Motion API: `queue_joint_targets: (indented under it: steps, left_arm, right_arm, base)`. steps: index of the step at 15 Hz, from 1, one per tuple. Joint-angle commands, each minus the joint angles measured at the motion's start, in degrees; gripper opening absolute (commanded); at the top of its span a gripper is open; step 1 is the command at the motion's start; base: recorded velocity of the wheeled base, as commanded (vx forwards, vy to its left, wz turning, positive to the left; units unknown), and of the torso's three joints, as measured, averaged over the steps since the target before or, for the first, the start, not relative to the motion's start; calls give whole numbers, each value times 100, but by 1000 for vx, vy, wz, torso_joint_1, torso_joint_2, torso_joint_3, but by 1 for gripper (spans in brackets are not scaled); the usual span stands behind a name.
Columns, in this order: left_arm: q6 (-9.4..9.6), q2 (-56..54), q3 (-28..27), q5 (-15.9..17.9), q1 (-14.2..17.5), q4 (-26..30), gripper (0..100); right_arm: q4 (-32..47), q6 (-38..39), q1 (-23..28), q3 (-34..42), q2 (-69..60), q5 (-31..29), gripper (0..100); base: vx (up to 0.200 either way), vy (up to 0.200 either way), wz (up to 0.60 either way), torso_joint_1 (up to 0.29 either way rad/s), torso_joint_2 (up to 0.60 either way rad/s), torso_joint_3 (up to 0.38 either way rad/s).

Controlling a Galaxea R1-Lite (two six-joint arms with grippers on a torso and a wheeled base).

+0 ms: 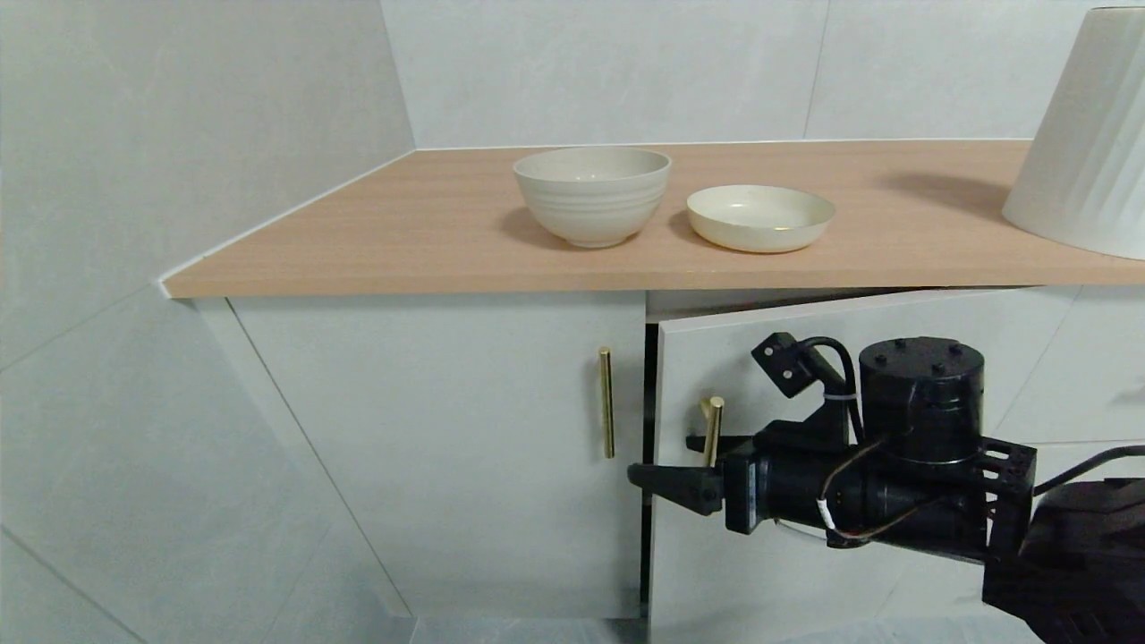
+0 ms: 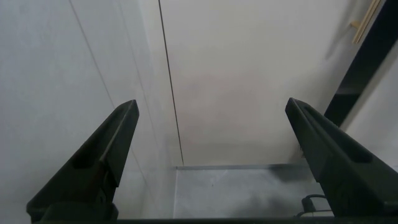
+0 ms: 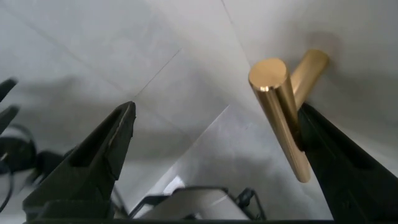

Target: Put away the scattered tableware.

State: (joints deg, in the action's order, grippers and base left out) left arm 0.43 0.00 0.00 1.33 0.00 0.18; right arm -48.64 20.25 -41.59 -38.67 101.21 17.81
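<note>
- Noted a wooden countertop [image 1: 402, 241] running into a corner of pale tiled wall [image 1: 626, 63].
- Recorded a white ribbed conical shade [image 1: 1087, 143] standing on the countertop's right end.
- Found the left cabinet door [image 1: 429, 447] shut, with an upright brass handle [image 1: 606, 402] near its inner edge.
- Observed grey floor [image 2: 236, 193] below.

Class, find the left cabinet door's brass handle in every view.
Head view: left door's handle, beside the dark gap.
Left wrist view: same handle, beside that gap.
Right wrist view: the right door's handle instead, inside the open right end effector.
Shared landmark: the gap between doors.
</note>
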Motion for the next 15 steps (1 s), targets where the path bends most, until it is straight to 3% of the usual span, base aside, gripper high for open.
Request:
queue_joint_targets:
  steps: [1, 9, 12, 14, 15]
  left_arm:
    - [1, 9, 0, -1, 0, -1, 100]
    - [116, 9, -18, 69, 0, -9, 100]
    - [72, 281, -914, 685, 0, 245, 100]
    - [72, 1477, -1811, 1414, 0, 474, 100]
    - [98, 1767, -1951, 1616, 0, 474, 100]
  right_arm:
    - [-23, -3, -94, 272, -435, 30, 100]
    - [-23, 32, -235, 712, -857, 179, 100]
    - [-23, 32, -358, 729, -901, 179, 100]
    - [-23, 32, -393, 764, -866, 179, 100]
    - [-23, 32, -393, 764, -866, 179, 100]
  base:
    - [0, 0, 0, 0, 0, 0]
    - [0, 0, 0, 0, 0, 0]
    - [0, 0, 0, 0, 0, 0]
    - [0, 0, 0, 0, 0, 0]
    - [0, 0, 0, 0, 0, 0]
